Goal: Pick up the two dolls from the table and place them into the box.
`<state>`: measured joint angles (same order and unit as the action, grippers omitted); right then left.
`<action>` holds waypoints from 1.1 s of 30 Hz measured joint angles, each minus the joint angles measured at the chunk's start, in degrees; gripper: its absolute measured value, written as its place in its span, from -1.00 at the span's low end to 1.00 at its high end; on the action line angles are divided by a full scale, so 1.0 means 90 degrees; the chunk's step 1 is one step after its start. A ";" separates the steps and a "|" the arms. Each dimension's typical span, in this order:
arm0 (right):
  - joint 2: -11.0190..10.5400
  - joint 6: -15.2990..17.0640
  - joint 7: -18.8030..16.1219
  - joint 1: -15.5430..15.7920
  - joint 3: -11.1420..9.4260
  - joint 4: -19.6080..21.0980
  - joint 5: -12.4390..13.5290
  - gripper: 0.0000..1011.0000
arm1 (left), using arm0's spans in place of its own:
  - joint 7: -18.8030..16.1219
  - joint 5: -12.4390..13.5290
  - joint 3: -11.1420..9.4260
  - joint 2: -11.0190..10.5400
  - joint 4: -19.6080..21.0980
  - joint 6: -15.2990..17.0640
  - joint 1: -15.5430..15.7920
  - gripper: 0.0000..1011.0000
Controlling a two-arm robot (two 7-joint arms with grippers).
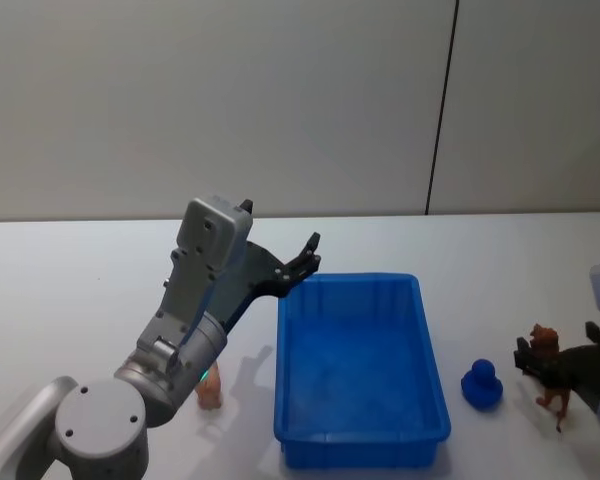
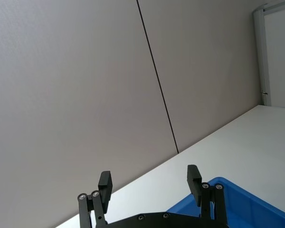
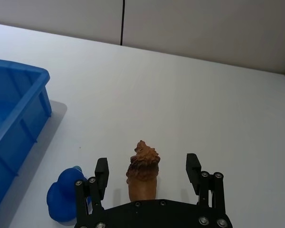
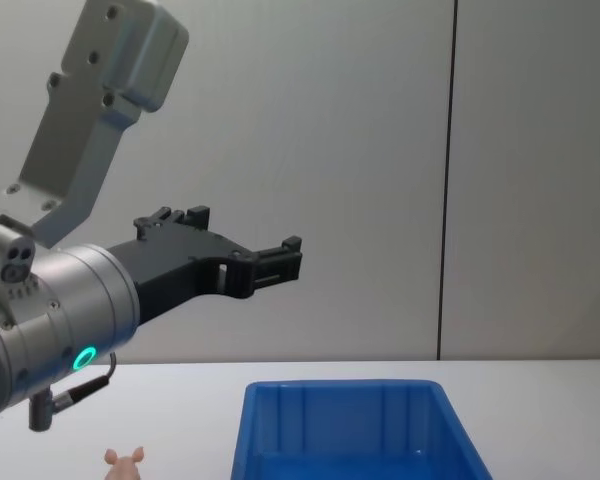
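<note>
The brown-orange doll (image 3: 142, 173) stands on the white table (image 1: 80, 300) right of the blue box (image 1: 435, 380). My right gripper (image 3: 147, 164) is open, one finger on each side of this doll with gaps between. In the head view the same doll (image 1: 548, 372) and right gripper (image 1: 558, 352) sit at the right edge. The pale pink doll (image 1: 210, 390) stands on the table left of the box, also seen low in the chest view as the pink doll (image 4: 125, 462). My left gripper (image 1: 282, 230) is raised high near the box's far left corner, open and empty.
A small blue duck-shaped toy (image 1: 481, 383) sits on the table between the box and the brown doll, close beside my right gripper's finger (image 3: 100, 173). The box (image 4: 350, 430) holds nothing that I can see. A grey wall stands behind the table.
</note>
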<state>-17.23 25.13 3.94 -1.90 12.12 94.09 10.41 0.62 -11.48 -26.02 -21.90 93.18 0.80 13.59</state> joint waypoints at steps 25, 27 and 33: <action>0.0400 0.0096 0.0399 -0.0132 0.0049 -0.0614 0.0239 0.98 | 0.0000 0.0000 0.0000 0.0000 0.0000 0.0000 0.0000 0.98; 0.0414 0.0100 0.0402 -0.0138 0.0050 -0.0637 0.0250 0.98 | 0.0000 0.0000 0.0000 0.0000 0.0000 0.0000 0.0000 0.98; 0.0456 0.0112 0.0411 -0.0158 0.0054 -0.0703 0.0282 0.98 | 0.0000 0.0000 0.0000 0.0000 0.0000 0.0000 0.0000 0.98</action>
<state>-13.12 26.14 7.64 -3.33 12.61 87.76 12.95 0.62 -11.48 -26.03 -21.89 93.18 0.79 13.59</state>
